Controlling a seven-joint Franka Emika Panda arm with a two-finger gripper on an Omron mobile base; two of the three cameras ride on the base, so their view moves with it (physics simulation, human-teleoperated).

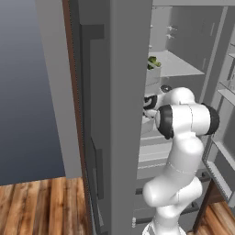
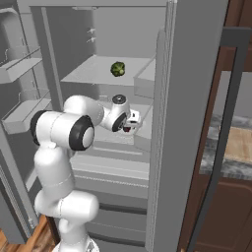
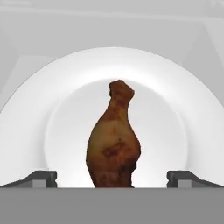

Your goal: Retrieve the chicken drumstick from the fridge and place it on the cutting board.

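- Inside the fridge (image 2: 197, 98), the arm is bent at the elbow, reaching onto a middle shelf.
- Gripper (image 3: 111, 177) spread fully, holding nothing, fingertips (image 3: 41, 178) flanking the chicken drumstick (image 3: 114, 142).
- Drumstick lies on a white plate (image 3: 175, 105).

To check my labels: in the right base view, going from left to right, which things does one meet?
Fridge door bins → robot arm → green leafy vegetable → tool → dark bar handle → cutting board.

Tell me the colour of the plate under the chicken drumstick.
White; the plate under the reddish-brown chicken drumstick shows best in the hand view.
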